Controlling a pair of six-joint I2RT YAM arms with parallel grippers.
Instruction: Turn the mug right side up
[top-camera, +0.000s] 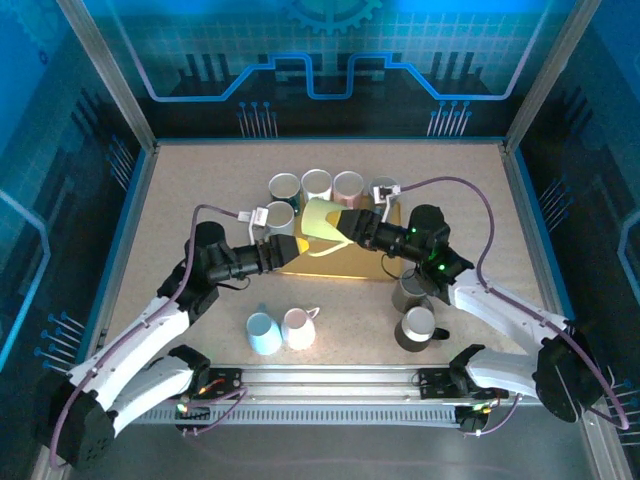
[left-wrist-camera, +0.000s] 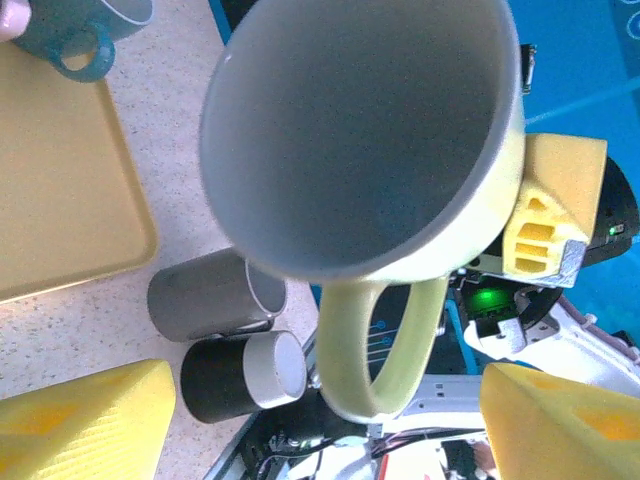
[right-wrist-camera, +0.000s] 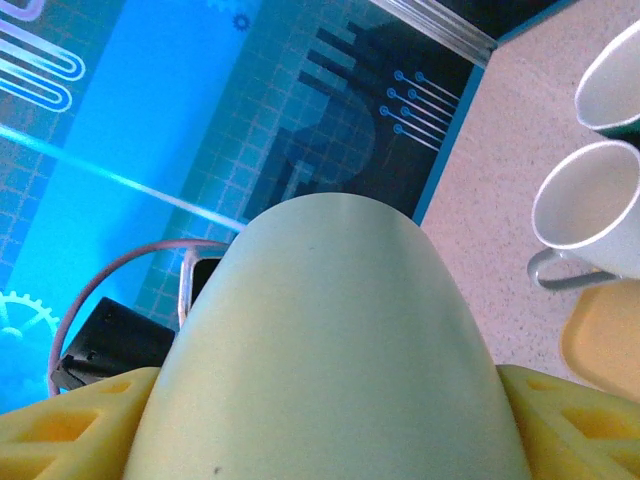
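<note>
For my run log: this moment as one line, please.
right end effector: shut on lime mug | mug: tilted above tray | left end effector: open

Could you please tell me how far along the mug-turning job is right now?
Done: the yellow-green mug is lifted above the yellow tray. In hand: the right gripper clamps it on its side, mouth facing the open left gripper. Remaining: rotating it upright and setting it down.

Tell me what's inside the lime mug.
Nothing: the left wrist view looks into the lime mug, showing a bare grey interior. The wall just behind its near rim is hidden.
</note>
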